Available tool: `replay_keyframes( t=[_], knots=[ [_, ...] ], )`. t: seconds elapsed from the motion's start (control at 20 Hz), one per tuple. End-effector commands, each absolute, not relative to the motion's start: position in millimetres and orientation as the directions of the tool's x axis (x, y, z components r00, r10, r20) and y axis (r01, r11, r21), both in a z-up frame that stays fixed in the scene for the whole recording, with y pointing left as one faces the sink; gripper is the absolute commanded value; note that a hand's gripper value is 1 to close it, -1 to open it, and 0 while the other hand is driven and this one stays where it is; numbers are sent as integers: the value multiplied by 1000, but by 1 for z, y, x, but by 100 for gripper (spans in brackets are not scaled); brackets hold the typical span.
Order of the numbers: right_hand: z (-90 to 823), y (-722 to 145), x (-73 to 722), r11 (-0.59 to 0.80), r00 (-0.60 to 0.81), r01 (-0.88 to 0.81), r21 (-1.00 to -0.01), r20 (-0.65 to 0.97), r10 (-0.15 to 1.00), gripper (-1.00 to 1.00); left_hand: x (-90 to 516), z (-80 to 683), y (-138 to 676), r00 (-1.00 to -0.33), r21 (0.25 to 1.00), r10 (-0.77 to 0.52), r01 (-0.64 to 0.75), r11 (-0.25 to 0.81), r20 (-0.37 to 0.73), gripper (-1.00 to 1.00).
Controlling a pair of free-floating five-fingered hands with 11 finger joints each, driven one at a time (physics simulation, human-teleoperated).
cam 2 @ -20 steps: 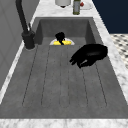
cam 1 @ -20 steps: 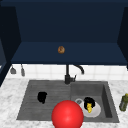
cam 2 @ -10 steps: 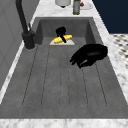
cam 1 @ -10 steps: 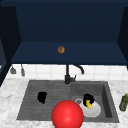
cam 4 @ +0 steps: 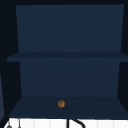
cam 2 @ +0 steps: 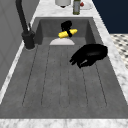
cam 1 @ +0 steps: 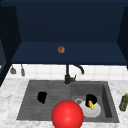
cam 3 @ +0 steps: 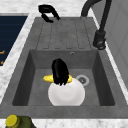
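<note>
Item one — the right hand [cam 1: 90, 99], black, fingers curled round a small yellow piece [cam 3: 48, 78]. We judge the grip is kept from above so the piece hangs level over the round white plate [cam 3: 66, 94], which lies on the floor of the deep sink basin [cam 3: 37, 62], at 4 o'clock from the black tap [cam 1: 68, 75]. The piece is short, bright yellow, straight, both ends showing past the fingers; we cannot tell whether it touches the plate.

Item two — the left hand [cam 1: 42, 97], fingers loosely curled on nothing, hovers over the ribbed grey drainer [cam 2: 50, 82], at 8 o'clock from the tap.

Also noted: a red ball [cam 1: 67, 115], an olive-green bottle [cam 1: 124, 102] on the marble tabletop [cam 1: 10, 95], a small brown object [cam 4: 61, 103] on the dark blue shelf [cam 4: 37, 108].
</note>
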State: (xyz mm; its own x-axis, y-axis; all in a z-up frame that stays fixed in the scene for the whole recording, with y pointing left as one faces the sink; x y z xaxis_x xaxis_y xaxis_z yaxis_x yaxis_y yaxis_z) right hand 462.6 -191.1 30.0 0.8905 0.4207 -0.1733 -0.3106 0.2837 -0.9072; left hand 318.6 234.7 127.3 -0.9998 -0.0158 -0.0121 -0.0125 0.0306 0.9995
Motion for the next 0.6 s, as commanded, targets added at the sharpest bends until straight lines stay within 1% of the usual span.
replay_keyframes(
  t=[0.0,0.15,0.55],
  knots=[
    [58,-196,444,264,877,-292,-919,-146,458,100,319,127,235,-1000,999,-16,-13,31,-12,0],
    [78,-192,440,262,877,-313,-913,-172,448,100,319,127,235,-1000,999,-16,-13,31,-12,0],
    [131,-189,399,243,848,-319,-916,-161,505,100,319,127,235,-1000,999,-16,-13,31,-12,0]
  ],
)
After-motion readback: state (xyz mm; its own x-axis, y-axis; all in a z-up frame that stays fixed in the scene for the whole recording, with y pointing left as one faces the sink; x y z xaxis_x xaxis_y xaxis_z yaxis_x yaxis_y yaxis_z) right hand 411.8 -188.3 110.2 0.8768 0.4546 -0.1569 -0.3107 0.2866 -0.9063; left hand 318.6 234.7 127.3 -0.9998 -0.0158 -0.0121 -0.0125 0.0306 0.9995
